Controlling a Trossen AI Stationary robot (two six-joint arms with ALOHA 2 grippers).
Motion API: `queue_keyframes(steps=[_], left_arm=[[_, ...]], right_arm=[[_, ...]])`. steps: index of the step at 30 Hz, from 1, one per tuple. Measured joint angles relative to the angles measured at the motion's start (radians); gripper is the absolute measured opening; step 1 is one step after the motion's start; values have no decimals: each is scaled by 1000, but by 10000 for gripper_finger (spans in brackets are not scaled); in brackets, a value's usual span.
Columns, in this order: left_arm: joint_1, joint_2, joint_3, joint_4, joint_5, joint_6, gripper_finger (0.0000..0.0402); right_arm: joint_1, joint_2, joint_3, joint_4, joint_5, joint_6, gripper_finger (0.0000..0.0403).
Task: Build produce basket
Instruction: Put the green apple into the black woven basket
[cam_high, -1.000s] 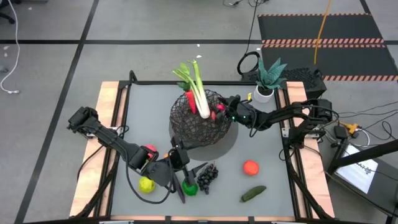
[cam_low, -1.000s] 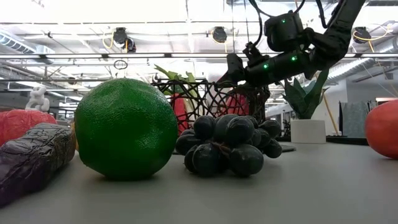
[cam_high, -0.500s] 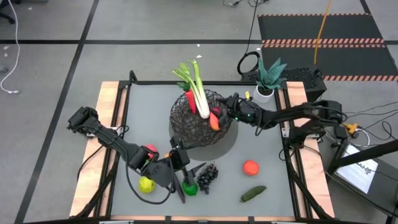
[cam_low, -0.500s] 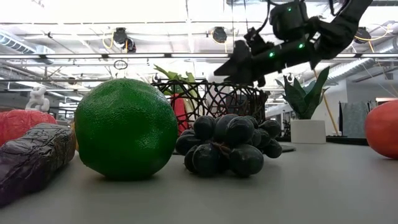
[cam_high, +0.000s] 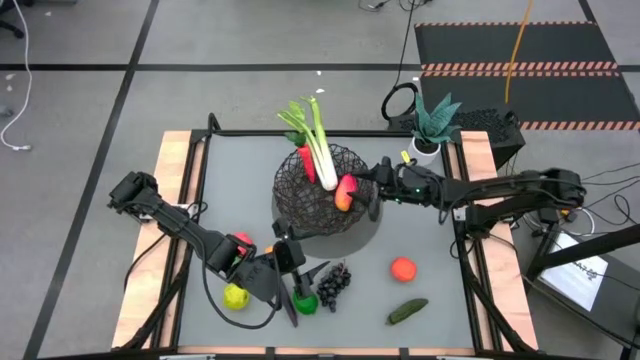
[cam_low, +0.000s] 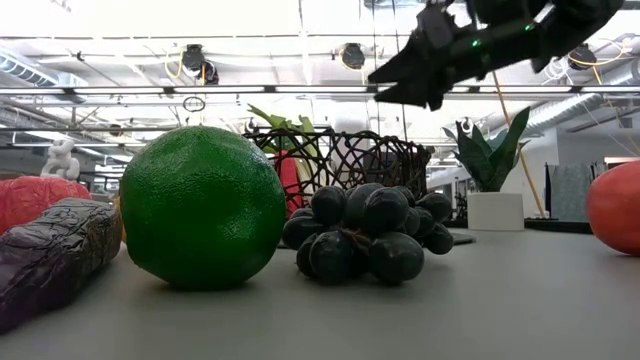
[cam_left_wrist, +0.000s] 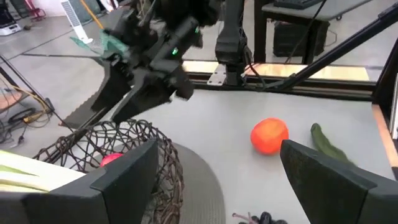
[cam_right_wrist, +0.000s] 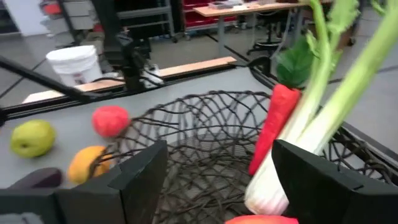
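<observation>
The black wire basket (cam_high: 318, 195) stands at the table's far middle and holds a leek (cam_high: 316, 140), a carrot (cam_high: 305, 165) and a red-orange fruit (cam_high: 345, 190). The leek and carrot lean on its far rim. My right gripper (cam_high: 374, 184) is open and empty, above the basket's right rim; it is high in the low view (cam_low: 390, 85). My left gripper (cam_high: 312, 278) is open and empty near the front, beside the dark grapes (cam_high: 333, 283), green fruit (cam_high: 305, 303) and purple eggplant (cam_high: 290, 303).
A yellow-green fruit (cam_high: 235, 296) and a red fruit (cam_high: 240, 243) lie at the front left. An orange-red fruit (cam_high: 403, 268) and a cucumber (cam_high: 407, 311) lie at the front right. A potted plant (cam_high: 430, 128) stands at the far right corner.
My right gripper has risen but is still over the basket's right rim. The red-orange fruit that was at its fingers now lies inside the basket, apart from it.
</observation>
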Motion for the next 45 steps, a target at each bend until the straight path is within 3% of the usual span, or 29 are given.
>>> queue_keyframes(steps=[6,17,27,45], left_arm=[[-25,0,0,-204,109,-111,335],[-153,0,0,-656,143,-685,335],[-261,1,0,-705,178,-764,335],[-440,85,0,-838,347,-1480,335]], right_arm=[[39,-97,0,-92,0,-122,282],[110,-190,0,-124,3,-219,281],[153,-195,0,-132,4,-251,281],[157,-195,0,-179,4,-268,281]])
